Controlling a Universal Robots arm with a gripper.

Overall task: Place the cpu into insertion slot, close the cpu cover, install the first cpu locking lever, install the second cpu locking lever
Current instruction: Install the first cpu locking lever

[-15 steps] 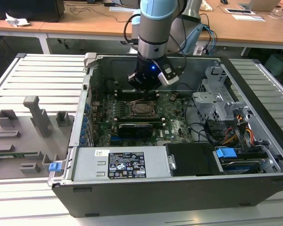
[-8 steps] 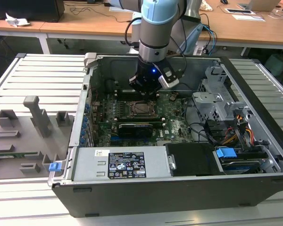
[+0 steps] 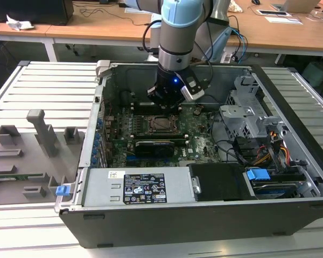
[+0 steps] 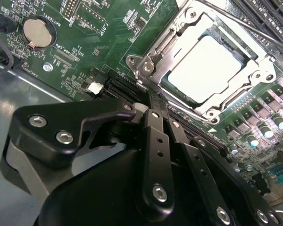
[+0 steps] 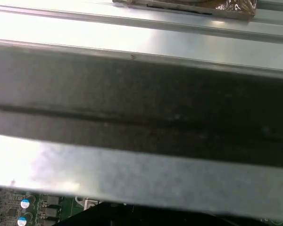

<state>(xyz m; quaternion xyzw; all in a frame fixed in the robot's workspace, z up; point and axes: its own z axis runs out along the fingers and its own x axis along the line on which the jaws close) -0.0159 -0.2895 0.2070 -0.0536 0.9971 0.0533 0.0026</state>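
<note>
The cpu [image 4: 208, 67], silver-topped, lies flat in the insertion slot [image 3: 162, 124] on the green motherboard. The cpu cover [image 4: 156, 52], a silver frame with a square window, lies down around the chip. A thin metal lever rod [image 4: 254, 29] runs along the socket's far side. In the second wrist view my gripper [image 4: 148, 98] is shut, its black fingers [image 4: 154, 123] pressed together with nothing visible between them, the tip just beside the cover's corner screw [image 4: 146, 68]. In the exterior view the gripper [image 3: 163, 107] hangs over the socket's rear edge inside the open computer case.
A long black card [image 3: 153, 146] stands in front of the socket, the power supply [image 3: 142, 188] in front of that. A drive cage [image 3: 247, 113] and cables [image 3: 269, 153] fill the case's right. The case wall [image 5: 141, 108] is close. A grey fixture [image 3: 32, 145] lies outside, left.
</note>
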